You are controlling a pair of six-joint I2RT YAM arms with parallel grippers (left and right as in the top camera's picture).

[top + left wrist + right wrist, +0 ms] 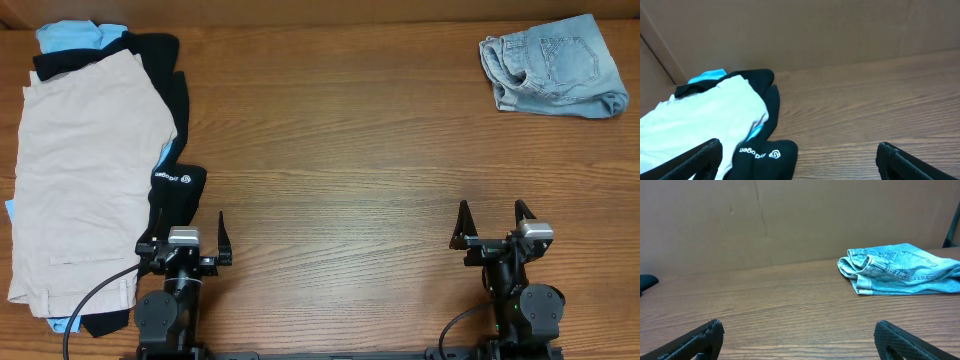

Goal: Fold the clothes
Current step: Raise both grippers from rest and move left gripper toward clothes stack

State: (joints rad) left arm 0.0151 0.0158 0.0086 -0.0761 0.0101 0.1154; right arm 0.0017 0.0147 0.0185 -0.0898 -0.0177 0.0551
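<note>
A pile of clothes lies at the table's left edge: large beige shorts [85, 170] on top, a black garment [170, 110] with a small white logo [165, 179] under them, and light-blue pieces [70, 35] at the far end. The pile also shows in the left wrist view [700, 120], with the logo [762, 154]. Folded light-blue denim shorts [550, 65] lie at the far right, also seen in the right wrist view [900, 270]. My left gripper [185, 232] is open and empty beside the pile. My right gripper [493, 222] is open and empty over bare wood.
The wooden table [340, 150] spans the view between the pile and the denim shorts. A brown wall backs the table in both wrist views. Both arm bases sit at the near edge.
</note>
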